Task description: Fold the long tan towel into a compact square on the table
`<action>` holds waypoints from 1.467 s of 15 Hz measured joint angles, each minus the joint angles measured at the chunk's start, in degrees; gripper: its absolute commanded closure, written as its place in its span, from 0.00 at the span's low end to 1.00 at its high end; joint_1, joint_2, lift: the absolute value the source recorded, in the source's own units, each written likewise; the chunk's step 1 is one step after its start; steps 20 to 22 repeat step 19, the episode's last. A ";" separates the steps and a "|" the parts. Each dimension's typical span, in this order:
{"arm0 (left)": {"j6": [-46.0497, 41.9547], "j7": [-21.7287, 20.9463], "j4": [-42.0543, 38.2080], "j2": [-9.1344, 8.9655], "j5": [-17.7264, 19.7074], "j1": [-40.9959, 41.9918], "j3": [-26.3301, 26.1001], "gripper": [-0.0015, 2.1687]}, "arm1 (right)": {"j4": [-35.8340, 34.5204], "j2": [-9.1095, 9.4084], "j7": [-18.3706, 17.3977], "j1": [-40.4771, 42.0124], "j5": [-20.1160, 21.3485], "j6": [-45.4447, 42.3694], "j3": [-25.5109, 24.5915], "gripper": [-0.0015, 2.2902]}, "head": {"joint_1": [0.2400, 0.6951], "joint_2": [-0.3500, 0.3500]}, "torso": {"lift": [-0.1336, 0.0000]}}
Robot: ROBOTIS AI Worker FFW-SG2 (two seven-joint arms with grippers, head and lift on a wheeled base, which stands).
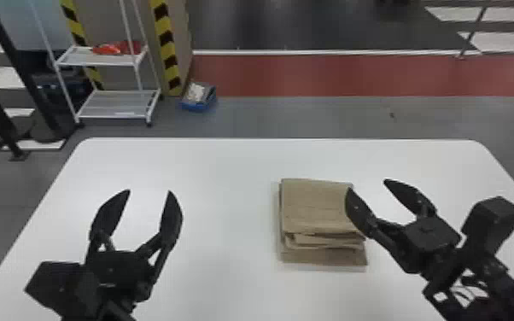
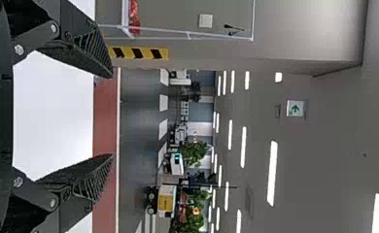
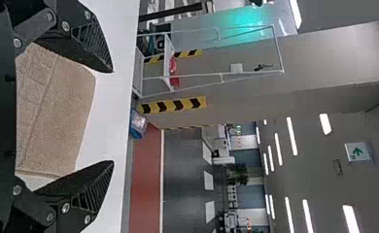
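1. Towel (image 1: 316,205) on the counter (image 1: 226,170), right of centre, stacked into a squarish block! Folding looks all but done; maybe those uneven near layers want tidying.
2. Left fingers (image 1: 171,220) spread, empty; right fingers (image 1: 358,213) spread too, pinching nothing.
3. One black tip masks part of its right edge; inner layers, underside: can't tell.

Towel (image 1: 316,205): tan, fine-textured, folded into a compact, roughly square stack
Layers: several, lying flat; edges uneven on the near side, the lowest jutting out
Top face: mostly smooth, a faint line crossing it
Place: on the white worktop (image 1: 226,170), right of centre
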 measured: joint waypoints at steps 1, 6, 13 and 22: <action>-0.23 0.03 0.24 -0.07 0.01 0.50 0.37 0.01 | -0.07 0.36 -1.04 2.04 0.40 -3.61 0.86 0.03 | 1.00 0.57 | 0.16; -0.70 0.68 0.20 -0.17 -0.32 1.19 1.91 0.01 | -1.66 0.77 -4.51 8.96 1.23 -12.66 1.87 0.03 | 1.00 0.60 | 0.16; -0.71 0.60 0.34 -0.37 -0.49 1.20 2.52 0.01 | -1.88 0.40 -7.27 11.19 1.15 -14.27 0.22 0.03 | 1.00 0.56 | 0.16; -1.45 0.69 0.30 -0.51 -0.51 1.29 2.13 0.01 | -1.88 0.12 -7.47 11.28 -0.23 -13.94 -1.02 0.03 | 1.00 0.53 | 0.16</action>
